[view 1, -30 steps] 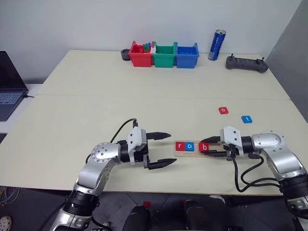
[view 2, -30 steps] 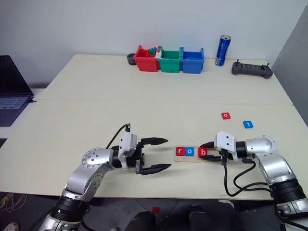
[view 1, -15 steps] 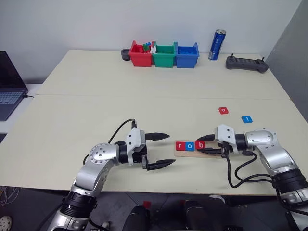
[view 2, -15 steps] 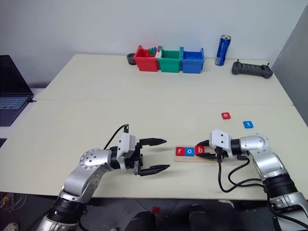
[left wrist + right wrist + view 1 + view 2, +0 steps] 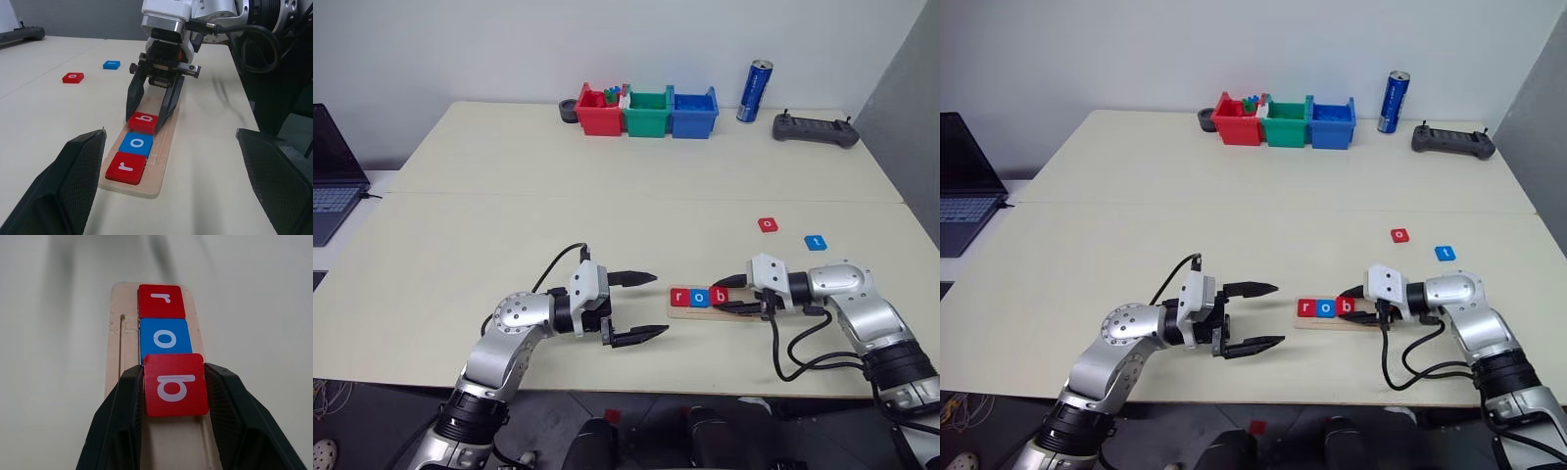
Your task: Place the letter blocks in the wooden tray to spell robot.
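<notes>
The right gripper (image 5: 173, 382) is pinching a red letter block marked b (image 5: 173, 384) between its two black fingers, holding it over the wooden tray (image 5: 164, 147). The block's leading edge is sitting right at the blue block marked o (image 5: 165, 338); whether it is lying flat in the groove cannot be told. Beyond the o block, a red block marked r (image 5: 161, 300) is lying at the tray's end, so the row is reading r, o, b. The left gripper (image 5: 641, 306) is hovering just beside that end of the tray, its fingers spread wide and holding nothing. Farther back on the cream table (image 5: 558, 196), toward the robot's right, a red block marked o (image 5: 768, 225) and a blue block marked t (image 5: 816, 242) are lying near each other, well apart from the tray.
</notes>
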`<state>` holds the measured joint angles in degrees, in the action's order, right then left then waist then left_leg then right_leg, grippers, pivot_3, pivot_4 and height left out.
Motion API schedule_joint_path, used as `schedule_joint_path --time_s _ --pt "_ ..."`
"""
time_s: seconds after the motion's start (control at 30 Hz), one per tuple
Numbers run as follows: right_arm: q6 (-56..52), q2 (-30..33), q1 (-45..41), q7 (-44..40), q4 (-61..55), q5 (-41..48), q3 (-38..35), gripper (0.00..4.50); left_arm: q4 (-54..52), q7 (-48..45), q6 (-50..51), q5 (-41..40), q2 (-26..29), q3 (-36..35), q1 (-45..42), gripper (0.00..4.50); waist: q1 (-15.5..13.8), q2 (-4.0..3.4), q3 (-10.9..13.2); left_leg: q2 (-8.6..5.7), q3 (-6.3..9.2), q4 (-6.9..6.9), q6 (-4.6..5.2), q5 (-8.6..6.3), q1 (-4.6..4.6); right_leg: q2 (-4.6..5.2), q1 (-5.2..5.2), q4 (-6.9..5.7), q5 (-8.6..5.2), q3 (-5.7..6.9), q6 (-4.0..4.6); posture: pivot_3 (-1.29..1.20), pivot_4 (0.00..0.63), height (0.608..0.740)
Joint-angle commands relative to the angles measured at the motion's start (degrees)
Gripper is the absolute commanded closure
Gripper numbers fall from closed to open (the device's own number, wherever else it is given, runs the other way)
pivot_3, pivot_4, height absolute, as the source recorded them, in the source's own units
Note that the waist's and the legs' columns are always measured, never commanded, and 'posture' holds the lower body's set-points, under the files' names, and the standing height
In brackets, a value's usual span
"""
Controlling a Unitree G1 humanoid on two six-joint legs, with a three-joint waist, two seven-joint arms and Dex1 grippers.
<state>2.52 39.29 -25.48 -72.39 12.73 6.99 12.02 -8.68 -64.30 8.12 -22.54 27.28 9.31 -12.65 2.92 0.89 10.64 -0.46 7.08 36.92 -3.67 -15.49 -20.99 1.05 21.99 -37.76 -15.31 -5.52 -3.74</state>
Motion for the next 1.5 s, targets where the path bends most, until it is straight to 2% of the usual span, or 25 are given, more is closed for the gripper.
schedule_joint_path --time_s 0.03,0.13,0.4,0.43,0.77,0.9,1.17,1.23,1.5 --pt "0.9 0.16 -1.36 -0.55 -0.31 0.18 -0.47 3.03 -1.75 0.2 -0.72 -0.86 0.28 -1.05 -0.51 0.0 0.0 0.0 0.0 0.0 0.0 0.0 0.0 0.0 0.0 0.0 0.0 0.0 0.0 0.0 0.0 0.0 0.15 0.74" --pt "0.78 0.2 -1.62 -0.75 -0.04 0.15 -0.48 3.03 -1.63 0.3 -0.74 -0.78 0.2 -1.02 -0.7 0.0 0.0 0.0 0.0 0.0 0.0 0.0 0.0 0.0 0.0 0.0 0.0 0.0 0.0 0.0 0.0 0.0 0.15 0.74" --pt "-0.66 0.49 -2.1 -1.49 -0.1 0.84 -1.22 0.15 -0.8 0.22 -1.03 -0.57 0.15 -1.05 -1.35 0.0 0.01 0.0 0.0 0.0 0.0 0.0 0.0 0.0 -0.01 0.0 0.0 0.0 0.0 0.0 0.0 0.0 0.15 0.74" --pt "-0.86 0.48 -2.21 -1.45 -0.09 0.92 -1.34 0.05 -0.8 0.22 -1.03 -0.57 0.15 -1.03 -1.36 0.0 0.01 0.0 0.0 0.0 0.0 0.0 0.0 0.0 -0.01 0.0 0.01 0.0 0.0 0.0 0.0 0.0 0.15 0.74" --pt "-3.84 0.83 -4.08 0.14 0.31 2.66 -4.33 0.05 -0.68 0.2 -0.62 -0.63 0.0 -0.78 -1.79 0.0 -0.01 0.0 0.0 0.0 0.01 0.0 0.0 0.0 -0.04 0.0 0.02 0.0 0.0 0.01 0.0 0.0 0.15 0.74" --pt "-1.73 -0.49 -4.55 2.03 2.63 1.79 -4.44 0.94 -0.53 0.08 -0.61 -0.66 -0.11 -0.63 -2.11 0.0 0.08 0.0 0.0 0.0 0.0 -0.01 0.0 0.0 -0.04 0.0 0.03 0.0 0.0 0.0 0.0 0.0 0.15 0.74" --pt "2.58 -2.26 -5.93 4.01 6.85 -0.35 -3.07 3.95 -0.66 -0.19 -0.55 -0.77 0.23 -0.82 -1.91 0.0 0.18 0.0 0.01 0.0 -0.01 -0.02 0.0 0.0 -0.04 0.0 0.04 0.0 0.0 0.0 0.0 0.0 0.15 0.74" --pt "2.92 -2.39 -6.08 3.77 7.1 -0.62 -2.64 4.48 -0.71 -0.12 -0.51 -0.75 0.23 -0.83 -1.89 0.0 0.19 0.0 0.01 0.0 0.0 -0.02 0.0 0.0 -0.04 0.0 0.05 -0.01 0.0 0.01 0.0 0.0 0.15 0.74" --pt "3.96 -2.05 -5.04 2.26 5.84 -1.26 -1.35 4.48 -0.59 -0.07 -0.69 -0.63 0.35 -0.94 -1.58 0.0 0.2 0.0 0.01 0.0 0.0 -0.02 0.0 0.0 -0.05 0.0 0.05 -0.01 0.0 0.0 0.0 0.0 0.15 0.74"
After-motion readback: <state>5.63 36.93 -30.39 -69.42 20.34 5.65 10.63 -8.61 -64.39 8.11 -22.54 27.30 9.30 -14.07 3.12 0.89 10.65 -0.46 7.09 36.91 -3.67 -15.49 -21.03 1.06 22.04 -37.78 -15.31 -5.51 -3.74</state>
